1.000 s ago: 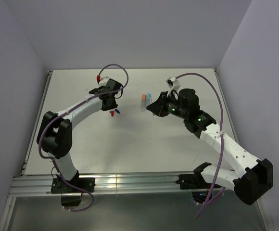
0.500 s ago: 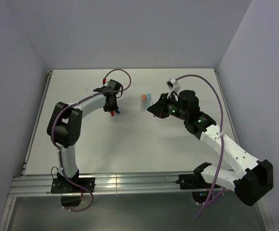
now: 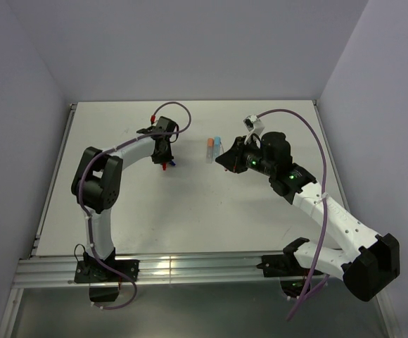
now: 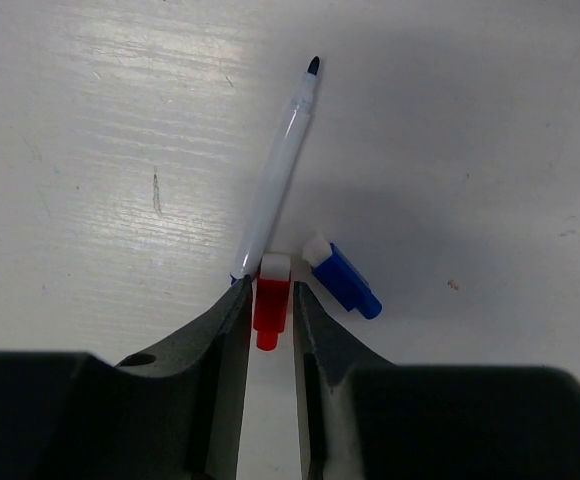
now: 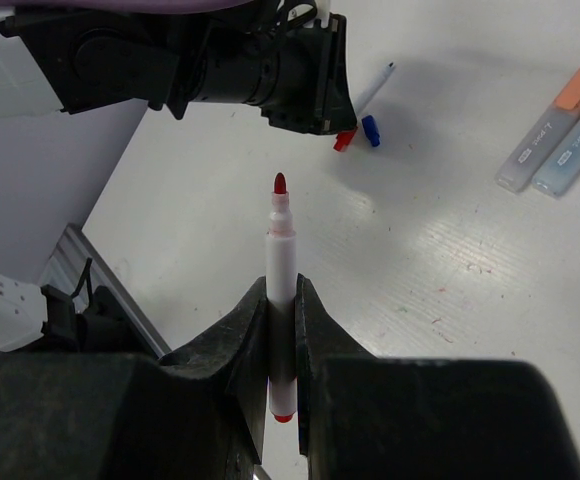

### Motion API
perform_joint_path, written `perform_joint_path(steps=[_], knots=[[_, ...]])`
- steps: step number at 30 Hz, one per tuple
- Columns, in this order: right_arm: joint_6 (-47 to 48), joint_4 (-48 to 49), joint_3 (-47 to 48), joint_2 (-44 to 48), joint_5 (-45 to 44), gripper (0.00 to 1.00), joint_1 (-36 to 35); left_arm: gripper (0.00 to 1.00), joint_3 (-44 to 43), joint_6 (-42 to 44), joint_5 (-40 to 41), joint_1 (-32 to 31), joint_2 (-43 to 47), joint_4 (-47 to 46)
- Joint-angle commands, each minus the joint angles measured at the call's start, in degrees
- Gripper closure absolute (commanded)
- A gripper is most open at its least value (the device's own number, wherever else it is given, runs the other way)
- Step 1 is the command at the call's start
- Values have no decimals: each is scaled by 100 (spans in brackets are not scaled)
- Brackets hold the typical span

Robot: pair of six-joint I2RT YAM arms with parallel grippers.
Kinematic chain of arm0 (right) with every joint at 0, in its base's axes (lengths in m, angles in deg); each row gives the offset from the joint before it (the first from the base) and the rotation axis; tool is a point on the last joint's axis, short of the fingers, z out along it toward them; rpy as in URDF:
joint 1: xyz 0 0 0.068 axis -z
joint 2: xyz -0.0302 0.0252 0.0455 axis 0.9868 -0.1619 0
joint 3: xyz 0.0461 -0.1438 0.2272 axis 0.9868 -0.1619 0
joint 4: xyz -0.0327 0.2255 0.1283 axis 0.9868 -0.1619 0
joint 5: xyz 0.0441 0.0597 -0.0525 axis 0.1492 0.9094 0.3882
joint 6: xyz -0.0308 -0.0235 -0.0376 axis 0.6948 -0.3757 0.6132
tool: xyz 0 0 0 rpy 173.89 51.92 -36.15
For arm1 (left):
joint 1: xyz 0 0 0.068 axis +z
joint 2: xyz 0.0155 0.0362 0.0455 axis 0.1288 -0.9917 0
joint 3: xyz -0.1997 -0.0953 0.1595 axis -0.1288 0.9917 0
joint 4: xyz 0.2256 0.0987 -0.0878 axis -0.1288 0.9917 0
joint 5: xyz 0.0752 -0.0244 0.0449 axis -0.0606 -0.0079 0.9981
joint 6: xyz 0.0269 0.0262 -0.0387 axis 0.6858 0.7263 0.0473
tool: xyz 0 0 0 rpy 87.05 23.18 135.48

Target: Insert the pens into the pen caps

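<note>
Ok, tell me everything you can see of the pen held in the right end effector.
The red pen is a thin whitish plastic stick with a bare red felt tip, so it is uncapped, and a red plug at its rear end. It is clamped mid-barrel between the fingers of the right end effector, tip pointing forward, away from the wrist camera. Only the fingers touch it. It looks held clear above the table.

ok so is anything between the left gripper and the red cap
Nothing visible does: the red cap already sits between the left gripper fingers. The blue cap and the thin pen lie just outside them, to either side.
</note>
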Motion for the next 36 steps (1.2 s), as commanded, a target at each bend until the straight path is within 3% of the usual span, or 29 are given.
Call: perform_joint_path(steps=[1, 19, 22, 26, 31, 36], knots=[[75, 81, 15, 96, -69, 100, -23, 73, -185, 65, -107, 20, -13, -130], [75, 90, 6, 52, -61, 100, -23, 75, -229, 57, -108, 12, -250, -113], [75, 73, 15, 70, -43, 100, -23, 82, -220, 31, -134, 12, -286, -104], [84, 81, 23, 70, -17, 100, -23, 100, -194, 13, -169, 12, -251, -69], [75, 108, 41, 17, 97, 100, -23, 100, -141, -75, -222, 12, 170, 45], [84, 213, 41, -35, 308, 100, -23, 100, -307, -137, -186, 12, 1312, 440]])
